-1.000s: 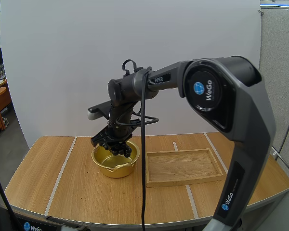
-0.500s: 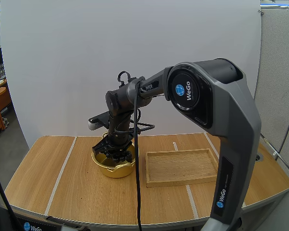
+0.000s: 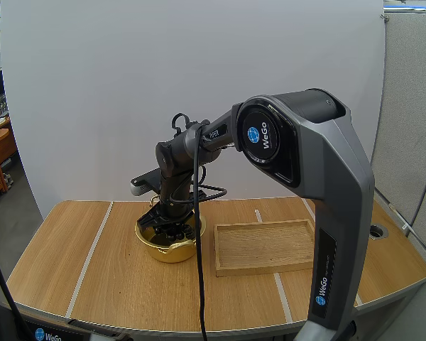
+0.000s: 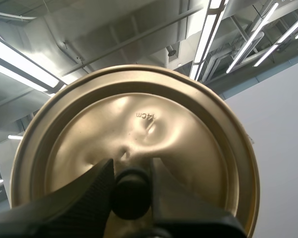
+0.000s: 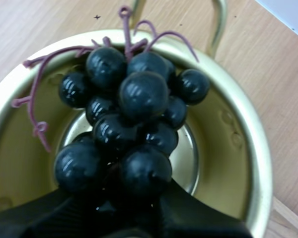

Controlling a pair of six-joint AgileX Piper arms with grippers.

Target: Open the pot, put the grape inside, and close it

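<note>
The bunch of dark, glossy grapes (image 5: 129, 124) with purple plastic stems hangs in the mouth of the round, shiny gold metal pot (image 5: 248, 144), its lower berries below the rim. Whether it touches the bottom cannot be told. The right gripper (image 5: 124, 203) is clamped on the grapes, one black finger on each side of the bunch. In the high view this gripper (image 3: 169, 226) is down at the pot (image 3: 172, 250), which is open and stands on the pale wooden surface (image 3: 113, 277). The shallow rectangular wooden tray (image 3: 266, 268) lies just beside the pot, to its right.

The round gold metal lid (image 4: 179, 148) is off the pot. The left gripper (image 4: 131, 173) is closed on the lid's black knob (image 4: 131, 196), which is pinched between the ribbed fingers, with the lid's dented face towards the wrist camera.
</note>
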